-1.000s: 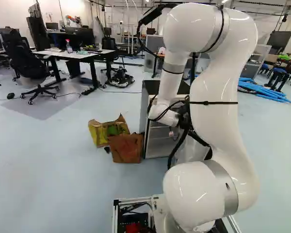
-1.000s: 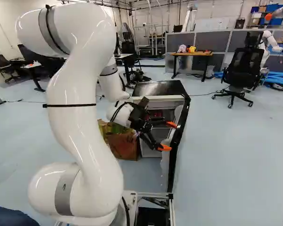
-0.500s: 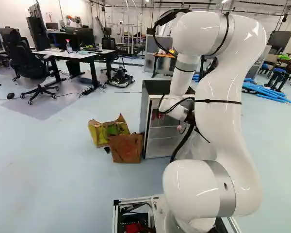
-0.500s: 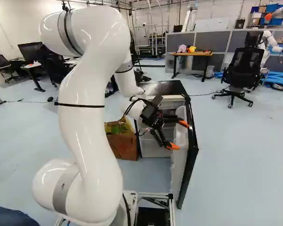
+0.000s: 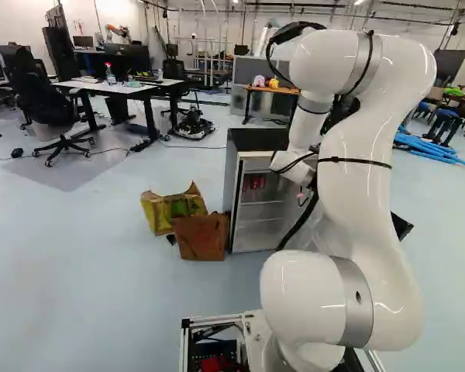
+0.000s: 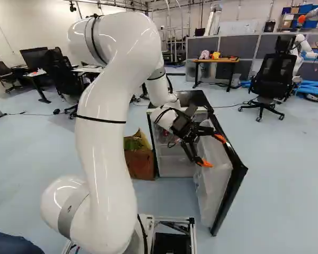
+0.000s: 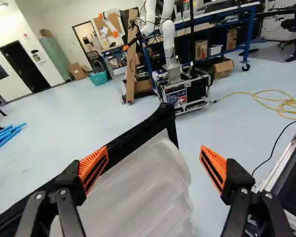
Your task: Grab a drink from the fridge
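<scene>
Your claw [image 7: 153, 169] stands spread near the top edge of the fridge door [image 6: 213, 177], probably to clear access to red drinks [image 5: 254, 183].

Robotics lab (half office, really): another robot [image 7: 168, 37], desk chair [image 6: 271, 79].

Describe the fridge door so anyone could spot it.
Find the boxy, black-topped fridge. In the right base view, its open door juts from the right side, partly behind the black, orange-padded end effector. Unlike the brown box nearby, it has a pale, moulded plastic lining edged in black.
</scene>
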